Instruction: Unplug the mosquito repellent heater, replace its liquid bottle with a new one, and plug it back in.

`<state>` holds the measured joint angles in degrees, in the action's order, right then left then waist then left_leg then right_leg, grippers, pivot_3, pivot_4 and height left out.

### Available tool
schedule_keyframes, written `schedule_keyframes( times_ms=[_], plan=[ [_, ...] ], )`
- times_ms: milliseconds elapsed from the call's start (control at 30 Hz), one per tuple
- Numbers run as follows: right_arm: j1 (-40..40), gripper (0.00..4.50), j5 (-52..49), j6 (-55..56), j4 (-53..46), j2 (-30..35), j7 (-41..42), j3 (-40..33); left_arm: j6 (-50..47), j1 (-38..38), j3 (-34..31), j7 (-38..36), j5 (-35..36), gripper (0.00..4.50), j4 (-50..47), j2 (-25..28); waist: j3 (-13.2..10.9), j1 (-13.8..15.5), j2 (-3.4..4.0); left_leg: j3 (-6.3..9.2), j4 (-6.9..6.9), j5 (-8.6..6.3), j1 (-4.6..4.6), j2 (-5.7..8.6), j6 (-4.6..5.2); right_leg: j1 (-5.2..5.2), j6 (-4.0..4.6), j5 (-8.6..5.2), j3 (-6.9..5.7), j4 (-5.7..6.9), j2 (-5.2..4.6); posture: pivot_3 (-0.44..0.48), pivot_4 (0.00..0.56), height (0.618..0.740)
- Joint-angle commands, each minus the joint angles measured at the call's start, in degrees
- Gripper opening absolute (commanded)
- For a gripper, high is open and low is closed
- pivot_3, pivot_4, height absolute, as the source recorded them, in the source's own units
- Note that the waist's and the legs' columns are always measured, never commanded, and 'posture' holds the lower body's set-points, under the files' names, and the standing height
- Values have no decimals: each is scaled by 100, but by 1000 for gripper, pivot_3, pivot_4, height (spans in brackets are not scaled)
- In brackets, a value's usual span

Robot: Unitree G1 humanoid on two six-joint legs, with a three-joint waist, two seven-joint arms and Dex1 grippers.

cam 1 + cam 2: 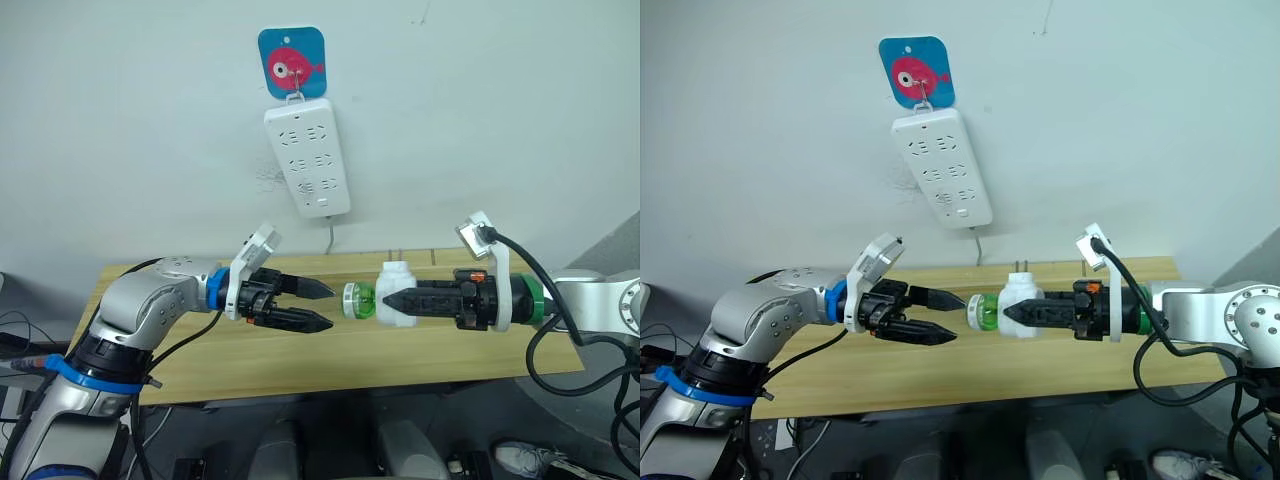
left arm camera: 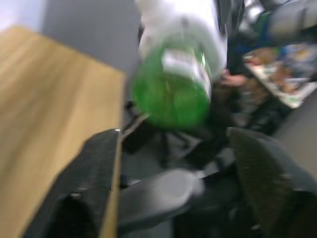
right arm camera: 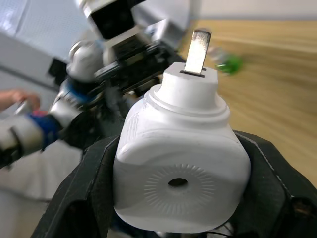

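Note:
My right gripper (image 1: 392, 300) is shut on the mosquito repellent heater (image 1: 397, 290), a small white rounded unit held in the air above the table. Two metal prongs stick out of its back, and the round vent hole (image 3: 178, 182) faces the right wrist camera. A green liquid bottle (image 1: 357, 300) sits in the heater's end and points toward my left gripper (image 1: 326, 306). That gripper is open, its fingertips just short of the bottle (image 2: 172, 91), one finger (image 2: 84, 188) on each side of the line to it.
A long white power strip (image 1: 307, 155) hangs on the wall under a blue fish hook (image 1: 292, 62), its sockets free. The wooden table (image 1: 300, 350) runs below both arms. A small blurred green thing (image 3: 228, 63) lies on the tabletop.

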<state>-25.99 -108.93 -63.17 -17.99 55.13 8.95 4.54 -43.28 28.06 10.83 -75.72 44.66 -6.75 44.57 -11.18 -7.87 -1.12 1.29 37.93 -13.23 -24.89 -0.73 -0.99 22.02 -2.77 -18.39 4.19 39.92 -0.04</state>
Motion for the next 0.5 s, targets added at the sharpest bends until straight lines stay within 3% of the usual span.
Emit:
schedule_keyframes(
  times_ms=[33,100,233,333,500],
  plan=[
    [-94,3039,-224,90,-5,-23,-55,-203,438,-252,-48,-287,-337,4446,-233,174,0,-2,0,-1,-2,0,0,1,0,0,0,0,1,-1,0,-187,177,740],
    [-96,3039,-242,85,15,-27,-77,-222,1077,-461,-51,-224,-761,4446,-198,74,0,3,1,-3,-4,0,0,2,0,0,0,0,3,-4,-3,-187,178,740],
    [-81,3039,-265,82,14,-41,-111,-233,3713,-841,-280,341,-1863,4446,57,-843,-1,40,0,-4,-1,0,0,5,0,-2,1,0,4,-4,-18,-188,179,740],
    [-62,3039,-304,65,5,-43,-126,-219,5167,-985,-418,498,-2208,4446,140,-1465,-4,110,-5,-6,4,0,-2,5,0,-3,2,2,3,-6,-22,-187,179,740],
    [-54,3039,-391,18,9,1,-136,-186,6051,-1074,-405,523,-2278,4446,120,-1823,-4,132,-5,-10,2,0,-1,5,0,-2,2,2,6,-4,-20,-187,182,740]
  ],
)
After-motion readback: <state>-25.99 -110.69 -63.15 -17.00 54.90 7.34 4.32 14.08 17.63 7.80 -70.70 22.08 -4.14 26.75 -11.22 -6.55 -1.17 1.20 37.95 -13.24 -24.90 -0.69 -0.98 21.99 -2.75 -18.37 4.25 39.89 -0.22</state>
